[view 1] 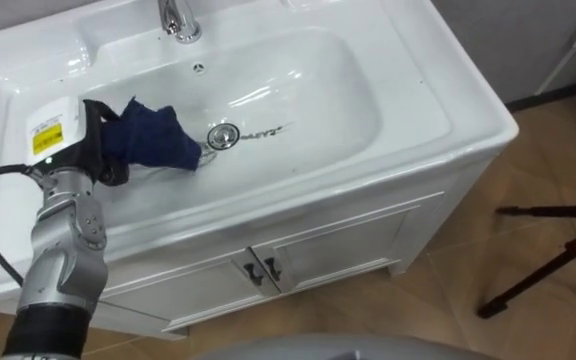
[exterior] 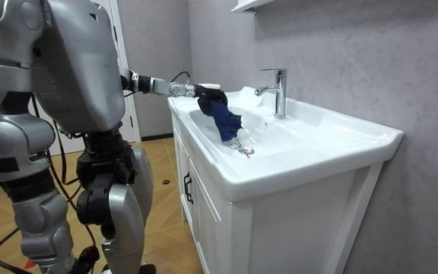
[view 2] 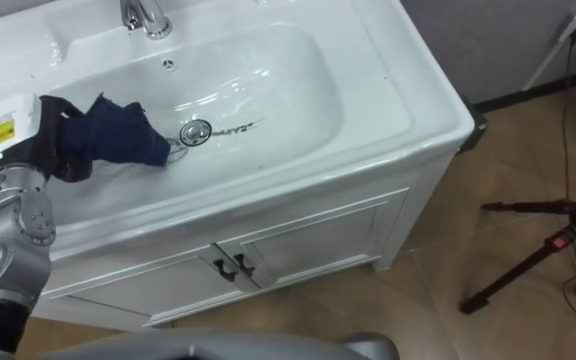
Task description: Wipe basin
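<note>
While the robot stands facing a white vanity, its left arm reaches in from the lower left and the left hand (view 1: 96, 145) sits inside the basin (view 1: 328, 100), over the bowl's left slope. The hand's fingers are curled round the upper end of a dark blue cloth (view 1: 156, 140), bunching it. The cloth runs out from the hand toward the middle of the bowl. In the room view it hangs down from the hand in a crumpled drape.

The cloth's lower tip ends just beside the metal drain (view 1: 223, 136), on the drain's left. I cannot tell whether the tip presses on the bowl or only brushes it. A few dark streaks lie on the bowl floor just right of the drain.

The chrome faucet (view 1: 178, 20) stands at the back of the counter (view 1: 468, 110), well apart from the hand, with a small overflow hole (view 1: 199, 67) below it on the back wall of the bowl. Two white cabinet doors (view 1: 348, 250) with dark handles sit closed under the counter. A black tripod (view 1: 548, 265) lies on the wooden floor (view 1: 448, 310) to the right.
</note>
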### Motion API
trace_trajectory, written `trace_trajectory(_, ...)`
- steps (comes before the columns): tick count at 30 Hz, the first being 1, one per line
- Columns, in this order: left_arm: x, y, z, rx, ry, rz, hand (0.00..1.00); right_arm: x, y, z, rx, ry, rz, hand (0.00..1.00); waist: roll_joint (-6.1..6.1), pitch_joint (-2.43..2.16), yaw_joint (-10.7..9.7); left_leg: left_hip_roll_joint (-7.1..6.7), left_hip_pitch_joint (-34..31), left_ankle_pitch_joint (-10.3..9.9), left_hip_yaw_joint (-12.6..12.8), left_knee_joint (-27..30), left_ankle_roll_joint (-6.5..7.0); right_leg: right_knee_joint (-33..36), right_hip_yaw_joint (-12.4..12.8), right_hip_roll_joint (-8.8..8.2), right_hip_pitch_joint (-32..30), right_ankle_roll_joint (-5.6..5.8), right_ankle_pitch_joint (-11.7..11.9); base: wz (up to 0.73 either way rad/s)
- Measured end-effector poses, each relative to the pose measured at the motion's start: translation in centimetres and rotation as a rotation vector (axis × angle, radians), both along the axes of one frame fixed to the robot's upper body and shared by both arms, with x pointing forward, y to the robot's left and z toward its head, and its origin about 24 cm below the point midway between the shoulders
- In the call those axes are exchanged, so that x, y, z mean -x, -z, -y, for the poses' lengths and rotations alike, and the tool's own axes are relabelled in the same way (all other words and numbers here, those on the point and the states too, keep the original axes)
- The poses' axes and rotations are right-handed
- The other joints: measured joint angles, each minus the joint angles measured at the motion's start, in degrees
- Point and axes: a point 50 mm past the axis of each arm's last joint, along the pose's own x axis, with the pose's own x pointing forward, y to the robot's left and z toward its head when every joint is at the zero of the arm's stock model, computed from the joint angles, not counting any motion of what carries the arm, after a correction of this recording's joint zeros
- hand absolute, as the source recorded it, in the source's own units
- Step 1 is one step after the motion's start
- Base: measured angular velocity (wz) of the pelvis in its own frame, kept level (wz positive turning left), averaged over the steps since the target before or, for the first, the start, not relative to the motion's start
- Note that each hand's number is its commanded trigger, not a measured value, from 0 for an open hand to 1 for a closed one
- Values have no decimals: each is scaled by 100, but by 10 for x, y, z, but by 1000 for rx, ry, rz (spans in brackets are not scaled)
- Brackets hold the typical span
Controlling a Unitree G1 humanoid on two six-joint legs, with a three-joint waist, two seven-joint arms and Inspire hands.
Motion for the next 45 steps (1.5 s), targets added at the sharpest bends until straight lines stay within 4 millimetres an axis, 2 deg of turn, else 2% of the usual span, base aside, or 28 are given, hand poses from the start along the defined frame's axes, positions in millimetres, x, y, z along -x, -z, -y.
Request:
trace_trajectory(14, 8, 16, -7, -1, -40, -123, 100, 3, -1, 2, 10, -31, -39, 0, 39, -21, -45, 11, -18, 0, 41, 2, 0, 23, 16, 6, -39, -1, 1, 0)
trace_trajectory(20, 8, 16, -7, -24, -30, -146, 100, 2, -1, 2, 12, -31, -42, 0, 39, -15, -68, 14, -6, 0, 49, 3, 0, 45, 15, 7, -39, -1, 1, 0)
trace_trajectory(24, 8, 15, -7, -56, -21, -153, 100, -3, -1, 3, 20, -32, -32, 0, 46, 10, -135, 19, 12, 0, 79, 10, 0, 85, 66, 13, -52, -1, 0, -3)
trace_trajectory(28, 7, 16, -2, -142, 29, -181, 100, -6, -1, 4, 33, -33, -24, 0, 60, 20, -131, 20, 12, -1, 148, 6, 1, 85, 155, 21, -81, -1, 0, -8)
trace_trajectory(36, 4, 19, 15, -288, 141, -245, 100, -7, -1, 4, 37, -39, -19, 0, 69, 22, -265, 19, -24, -1, 164, -7, 1, 80, 158, 19, -125, 0, 0, 0)
trace_trajectory(45, 1, 26, 23, -294, 177, -323, 100, -14, 0, 3, 37, -41, -4, 0, 25, 41, -448, 25, 2, -1, 175, -9, 0, 96, 161, 18, -115, 0, 0, -1)
